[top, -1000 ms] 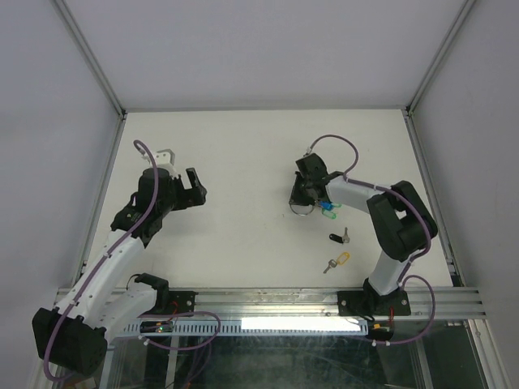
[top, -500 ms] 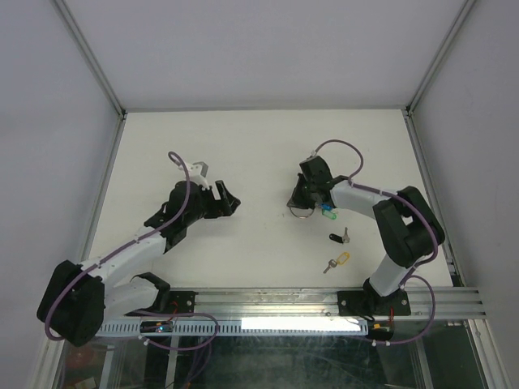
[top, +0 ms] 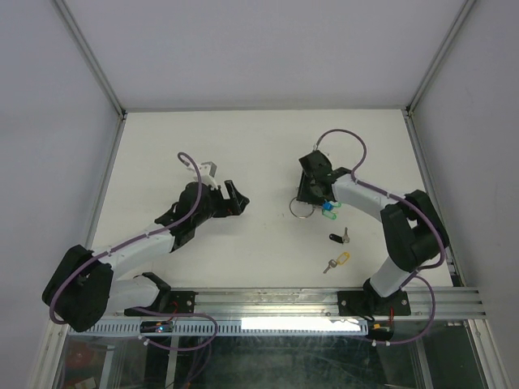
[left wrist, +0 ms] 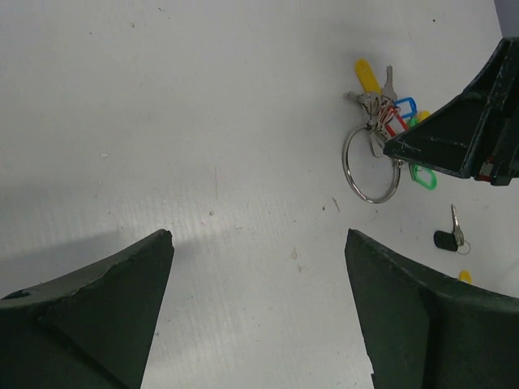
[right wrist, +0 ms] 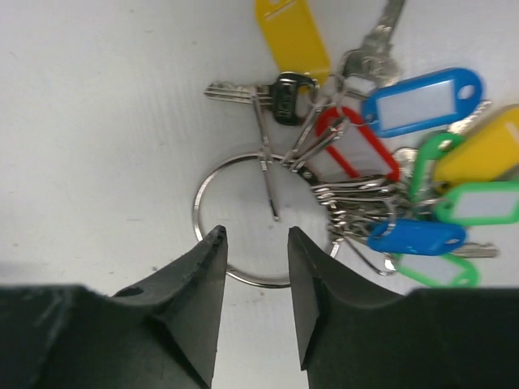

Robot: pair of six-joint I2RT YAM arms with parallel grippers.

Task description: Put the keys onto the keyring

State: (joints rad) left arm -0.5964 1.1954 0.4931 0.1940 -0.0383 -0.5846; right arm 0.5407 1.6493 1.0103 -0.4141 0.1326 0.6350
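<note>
Just now my right gripper (right wrist: 255, 235) parted its fingers, leaving the keyring (right wrist: 197, 203) flat on the table (right wrist: 97, 162) with keys (right wrist: 422, 101) bunched at its 3 o'clock; my left gripper (left wrist: 258, 237), fingers wide apart, had swung closer, likely to take over.

white table (top: 203, 146), grey walls (top: 268, 49), aluminium corner posts (top: 89, 55)

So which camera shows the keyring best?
Right wrist: the keyring is large and sharp, keys bunched on its right side. Left wrist shows it small and distant; top external, just a tiny loop.
</note>
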